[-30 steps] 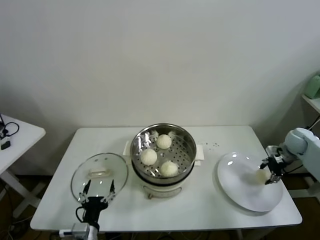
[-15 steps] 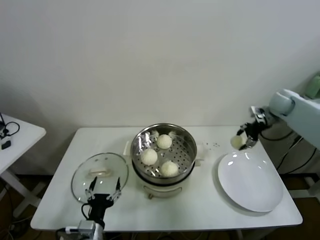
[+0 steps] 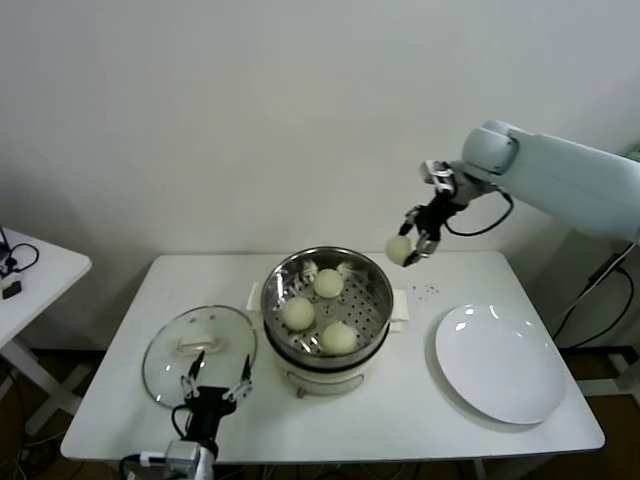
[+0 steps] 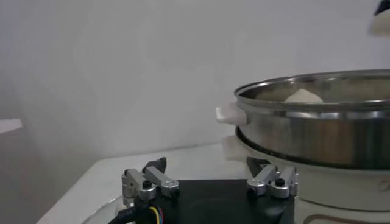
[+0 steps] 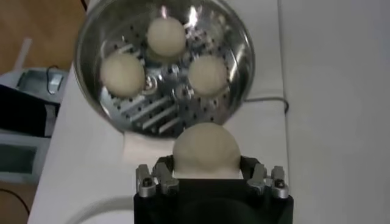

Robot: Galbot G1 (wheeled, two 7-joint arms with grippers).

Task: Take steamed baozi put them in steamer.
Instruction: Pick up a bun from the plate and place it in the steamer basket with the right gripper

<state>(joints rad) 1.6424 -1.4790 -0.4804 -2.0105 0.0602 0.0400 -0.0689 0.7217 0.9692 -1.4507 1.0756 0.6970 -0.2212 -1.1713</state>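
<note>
Baozi: three sit in the steamer (image 3: 327,310) basket; fourth baozi (image 3: 399,249) clamped in right pincer (image 3: 410,250), airborne just beside the steamer's far-right rim. Plate (image 3: 500,363) bare. Left pincer (image 3: 213,385) idle, spread, by lid (image 3: 198,352). Last drop remains.

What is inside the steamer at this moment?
Three steamed baozi sit on the perforated floor of the steamer. A fourth is held above its rim by the right end effector. Anything beneath the basket floor is hidden.
</note>
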